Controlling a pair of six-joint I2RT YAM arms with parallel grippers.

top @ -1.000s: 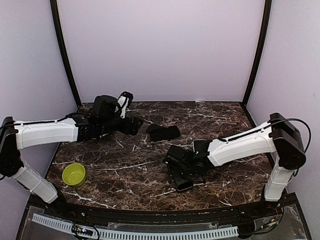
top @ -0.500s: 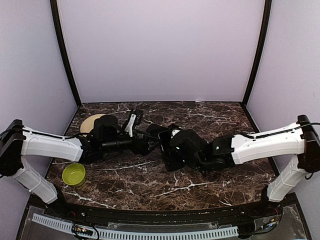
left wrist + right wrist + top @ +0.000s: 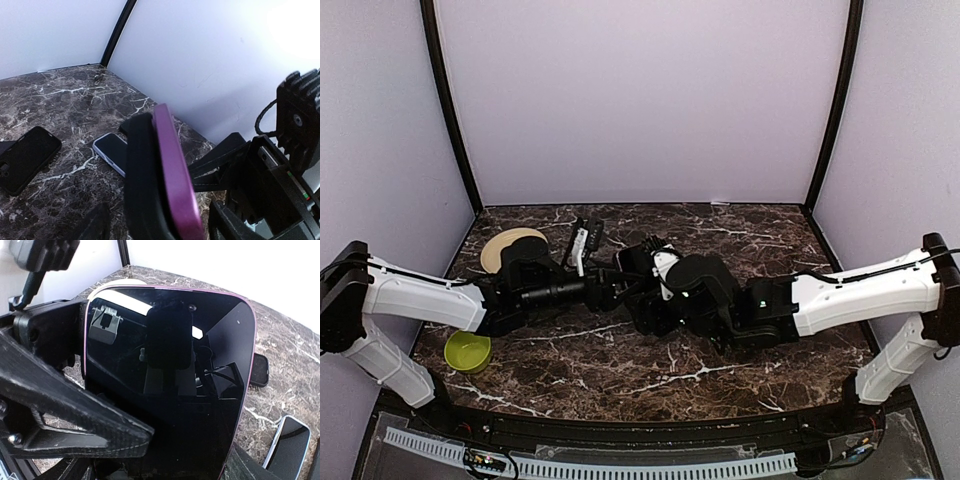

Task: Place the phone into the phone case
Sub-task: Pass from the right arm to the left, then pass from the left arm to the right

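My two grippers meet above the middle of the table. My right gripper (image 3: 642,300) is shut on a purple-edged phone (image 3: 165,415) with a glossy black screen that faces its camera. My left gripper (image 3: 610,290) is closing on a black phone case (image 3: 142,175) held edge-on. The phone's purple edge (image 3: 175,175) lies flat against the case's right side. The right gripper's black fingers (image 3: 225,160) show just right of them. The left gripper's finger (image 3: 45,335) shows in front of the phone in the right wrist view. In the top view both things are partly hidden by the arms.
A second phone with a pale rim (image 3: 111,150) lies flat on the marble, also in the right wrist view (image 3: 289,445). A flat black item (image 3: 25,155) lies beside it. A green bowl (image 3: 467,349) sits front left and a tan plate (image 3: 510,245) back left.
My right gripper has carried the phone from the front of the table up and left to the centre. My left gripper has moved right and forward to meet it.
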